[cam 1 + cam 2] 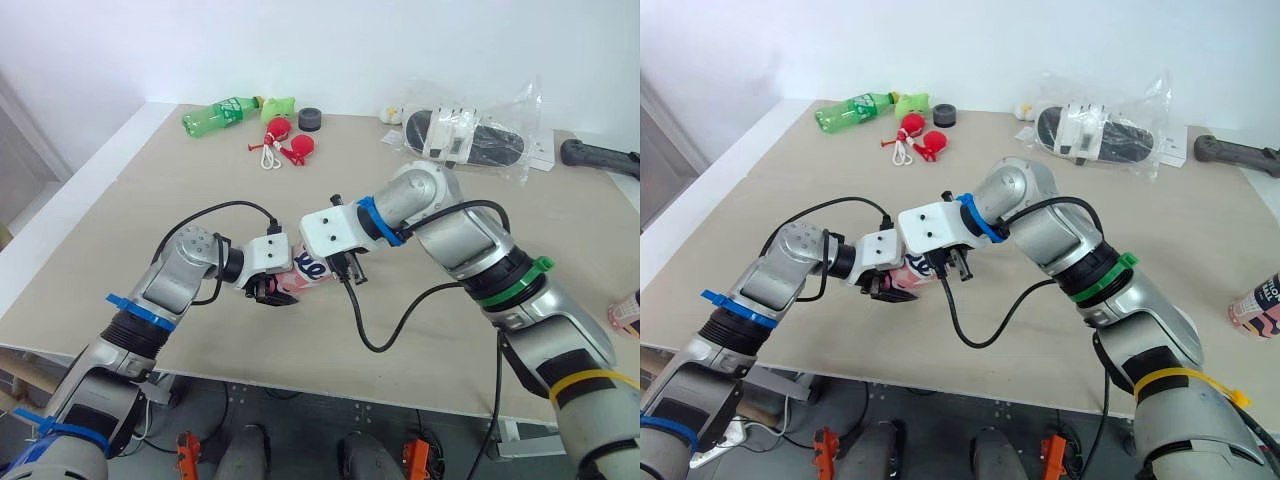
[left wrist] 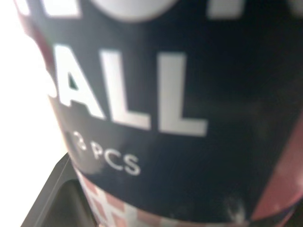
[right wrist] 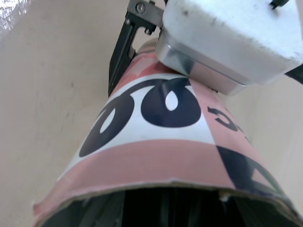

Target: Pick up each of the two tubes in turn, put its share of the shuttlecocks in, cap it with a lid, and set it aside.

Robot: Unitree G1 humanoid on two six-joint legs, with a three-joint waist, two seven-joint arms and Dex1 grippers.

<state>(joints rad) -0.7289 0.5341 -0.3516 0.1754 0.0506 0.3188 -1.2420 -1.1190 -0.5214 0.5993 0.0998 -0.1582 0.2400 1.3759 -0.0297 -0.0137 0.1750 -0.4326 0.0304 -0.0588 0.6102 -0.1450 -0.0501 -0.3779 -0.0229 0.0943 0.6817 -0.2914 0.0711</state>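
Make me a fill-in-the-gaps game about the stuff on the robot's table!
1. The left gripper holds a tube that is mostly ___ in colour.
2. The plastic bottle lying at the far side of the table is ___.
3. White print on the held tube reads "3 ___".
4. A second tube sits at the table's ___ edge.

Missing words: pink; green; PCS; right.
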